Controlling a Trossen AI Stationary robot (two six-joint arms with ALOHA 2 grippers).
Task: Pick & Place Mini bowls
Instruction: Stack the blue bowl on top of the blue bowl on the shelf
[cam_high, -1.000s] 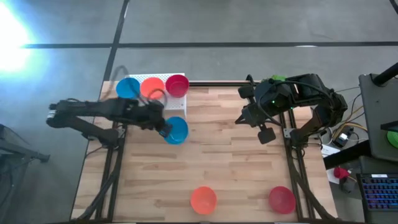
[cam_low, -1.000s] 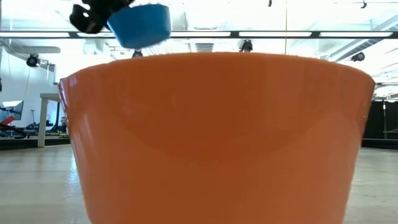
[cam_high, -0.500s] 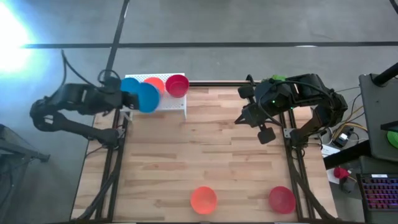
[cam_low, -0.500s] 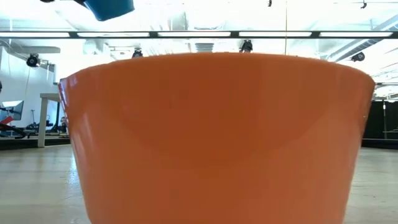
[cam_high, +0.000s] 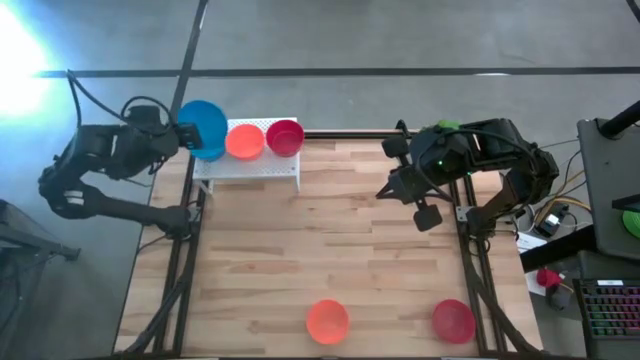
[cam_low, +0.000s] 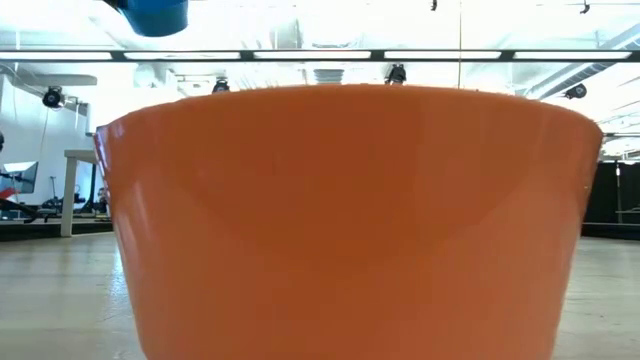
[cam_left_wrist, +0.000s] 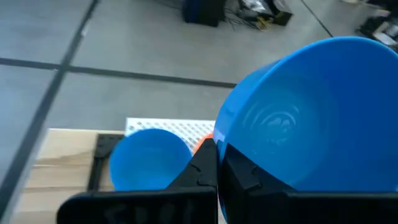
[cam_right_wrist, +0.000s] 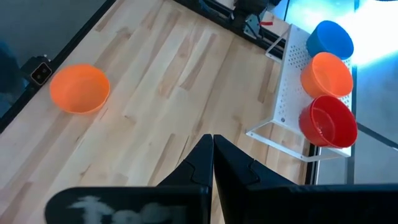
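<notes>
I have the left gripper (cam_left_wrist: 217, 171) pinched on the rim of a blue mini bowl (cam_high: 205, 128), carried off the table's far left corner, above the left end of the white perforated rack (cam_high: 262, 165). What matters for the coming move is what lies under the bowl: in the left wrist view a second blue bowl (cam_left_wrist: 149, 157) sits on the rack directly beyond my fingers, so the held one looks lined up to nest into it, though I can't judge the height gap well from overhead. The held bowl is tipped, its mouth turned sideways toward the wrist camera rather than up, so I expect it needs levelling before release.

An orange bowl (cam_high: 244, 141) and a red bowl (cam_high: 285, 137) fill the rack's other places. Another orange bowl (cam_high: 327, 320) and a red bowl (cam_high: 452, 320) wait at the near edge. The right gripper (cam_right_wrist: 212, 149) hangs pressed together and empty over the table's right side, nearer those two.
</notes>
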